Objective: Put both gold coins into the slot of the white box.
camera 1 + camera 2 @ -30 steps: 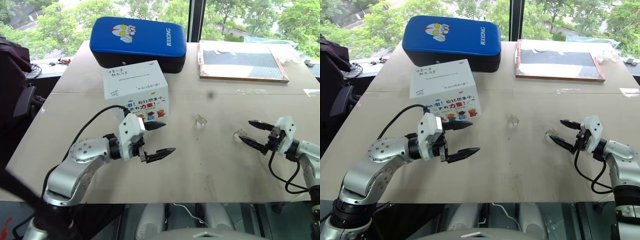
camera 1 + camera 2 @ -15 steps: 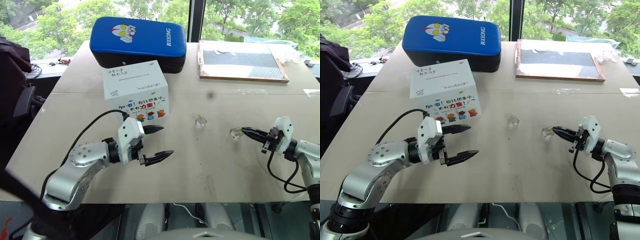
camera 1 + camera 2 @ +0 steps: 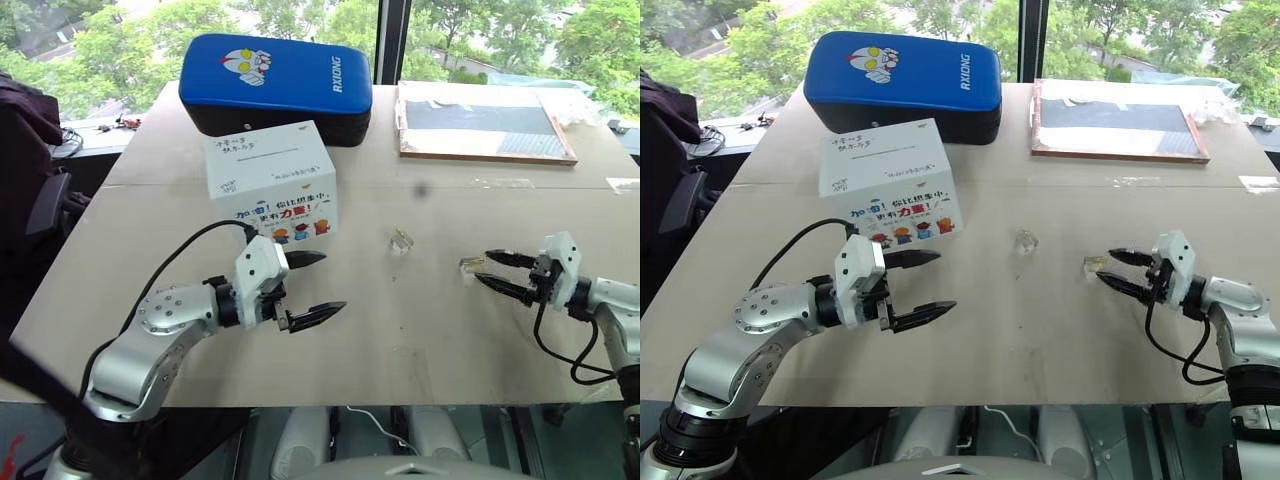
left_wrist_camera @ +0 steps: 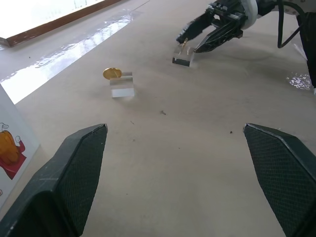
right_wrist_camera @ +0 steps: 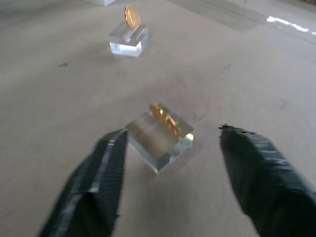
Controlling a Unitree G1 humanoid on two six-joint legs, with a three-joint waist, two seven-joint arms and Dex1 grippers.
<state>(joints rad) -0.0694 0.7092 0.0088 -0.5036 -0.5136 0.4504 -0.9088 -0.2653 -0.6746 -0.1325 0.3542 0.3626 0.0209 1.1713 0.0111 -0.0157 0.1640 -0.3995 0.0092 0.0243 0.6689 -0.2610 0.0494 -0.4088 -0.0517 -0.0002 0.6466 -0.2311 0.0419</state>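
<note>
From the head views, the white box (image 3: 271, 187) stands toward the far left part of the table (image 3: 420, 340), just in front of the blue padded case (image 3: 276, 83) at the far edge, its slot (image 3: 266, 152) a thin dark line on the top face, and nothing has gone into it as far as one can judge; both gold coins sit out on the table, one (image 3: 401, 240) near the middle, the other (image 3: 469, 266) further toward the right edge. The left gripper (image 3: 312, 287) hovers with fingers spread wide and empty, just in front of the box. The right gripper (image 3: 487, 269) has its fingers parted right beside the nearer coin. In the left wrist view each coin stands upright in a small clear block (image 4: 121, 86). In the right wrist view the coin (image 5: 164, 118) and its block lie between the spread fingers, unpinched; so both pickups and both insertions are left to do
</note>
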